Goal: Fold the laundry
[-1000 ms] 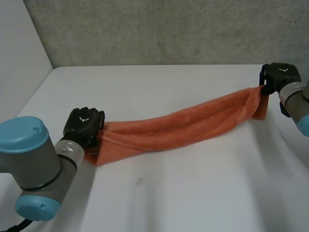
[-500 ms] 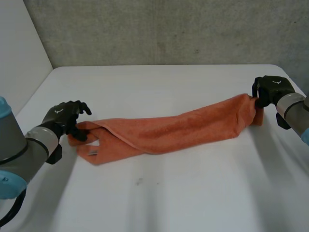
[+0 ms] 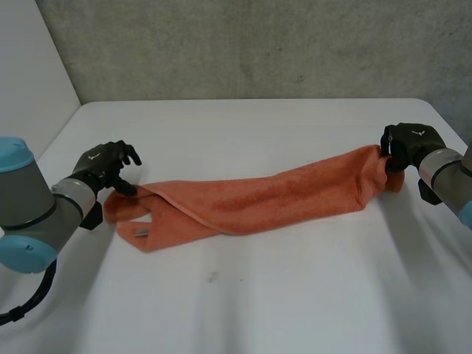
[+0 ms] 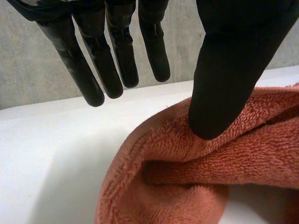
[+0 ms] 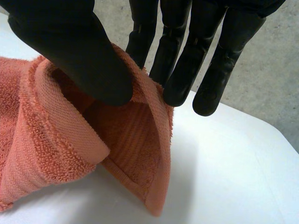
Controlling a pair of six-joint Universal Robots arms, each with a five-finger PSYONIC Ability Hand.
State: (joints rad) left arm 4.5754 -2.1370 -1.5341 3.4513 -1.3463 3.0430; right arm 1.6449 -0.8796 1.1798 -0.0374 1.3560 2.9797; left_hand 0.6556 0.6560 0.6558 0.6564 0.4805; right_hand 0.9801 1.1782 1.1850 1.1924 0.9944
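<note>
An orange terry towel [image 3: 258, 199] lies bunched into a long roll across the white table [image 3: 295, 295], from left to right. My left hand [image 3: 103, 166] is at the towel's left end with its fingers [image 4: 112, 56] straight and spread above the table. Only its thumb tip [image 4: 219, 93] rests on the folded edge of the towel [image 4: 187, 186]. My right hand [image 3: 409, 144] holds the towel's right end slightly off the table. There the thumb [image 5: 70, 51] and fingers [image 5: 182, 70] pinch a folded corner of the towel [image 5: 56, 140].
A grey concrete wall [image 3: 258, 44] stands behind the table's far edge, and a white panel [image 3: 29, 88] closes the left side. The table's right corner [image 3: 435, 110] is close to my right hand. Bare tabletop lies in front of the towel.
My left hand has let go of the towel's left end, opened and drawn back to the left. The towel has slackened onto the table. My right hand has come slightly inward, still holding its end.
</note>
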